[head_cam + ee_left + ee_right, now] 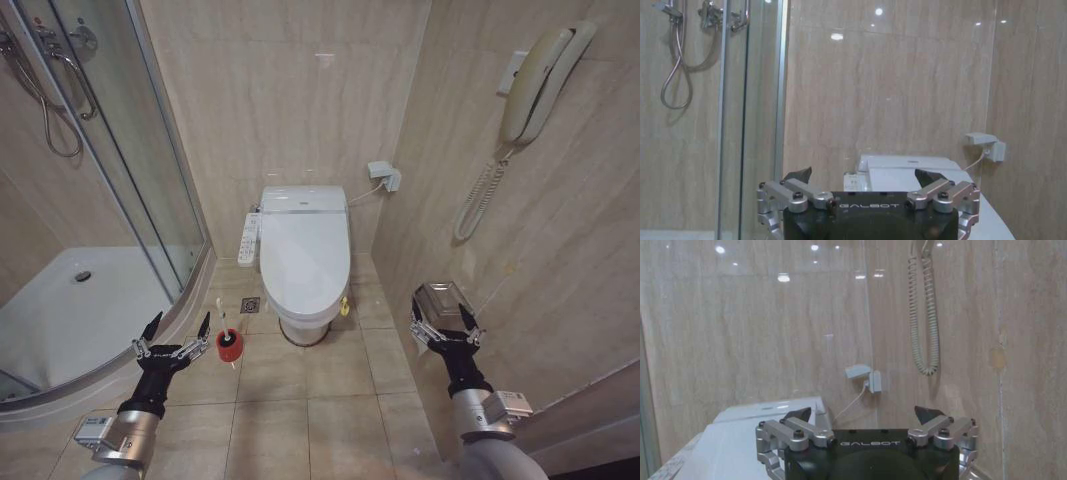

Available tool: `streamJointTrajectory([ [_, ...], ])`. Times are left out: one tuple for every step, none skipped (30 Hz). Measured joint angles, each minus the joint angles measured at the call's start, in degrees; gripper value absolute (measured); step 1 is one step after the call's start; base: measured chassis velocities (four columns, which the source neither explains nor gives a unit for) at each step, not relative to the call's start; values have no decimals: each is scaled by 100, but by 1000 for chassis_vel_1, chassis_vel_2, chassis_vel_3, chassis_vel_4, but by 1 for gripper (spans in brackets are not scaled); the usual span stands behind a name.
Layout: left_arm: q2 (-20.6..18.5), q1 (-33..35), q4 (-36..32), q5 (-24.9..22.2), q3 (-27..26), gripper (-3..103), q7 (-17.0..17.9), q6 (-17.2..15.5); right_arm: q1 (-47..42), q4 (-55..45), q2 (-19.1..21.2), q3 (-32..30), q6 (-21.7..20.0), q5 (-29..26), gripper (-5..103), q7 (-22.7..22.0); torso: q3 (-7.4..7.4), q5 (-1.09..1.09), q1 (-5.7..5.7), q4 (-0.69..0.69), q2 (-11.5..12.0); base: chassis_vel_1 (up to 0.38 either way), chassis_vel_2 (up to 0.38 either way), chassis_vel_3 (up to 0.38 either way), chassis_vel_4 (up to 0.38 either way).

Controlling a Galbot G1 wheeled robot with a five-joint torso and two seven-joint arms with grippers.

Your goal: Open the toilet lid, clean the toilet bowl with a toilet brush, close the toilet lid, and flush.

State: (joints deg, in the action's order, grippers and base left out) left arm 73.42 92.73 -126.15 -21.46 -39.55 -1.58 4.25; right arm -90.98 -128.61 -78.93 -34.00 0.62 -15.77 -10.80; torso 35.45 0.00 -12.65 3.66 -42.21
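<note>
Head view, near to far: left tool (178,331) low over the floor (310,410), fingers spread, nothing held. Right tool (444,316) low by the right wall, fingers also spread and empty. Just beside the left tool, toward the middle: toilet brush (221,318) upright in red holder cup (229,346). Farther ahead, between both tools: toilet lid (303,255) closed, covering the toilet bowl (303,325).

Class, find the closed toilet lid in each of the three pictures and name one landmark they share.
Head view: the toilet lid lies shut at centre, against the back wall.
Left wrist view: it sits low, right of middle, just beyond the left claw.
Right wrist view: it sits low on the left side, beside the right claw.
Shared landmark: the wall socket box.
</note>
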Motion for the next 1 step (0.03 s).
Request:
streamJointTrajectory([
  [0,0,0,0,0,100,0,0,0,0,0,0,0,0,100,0,0,0,0,0,0,0,0,0,0],
])
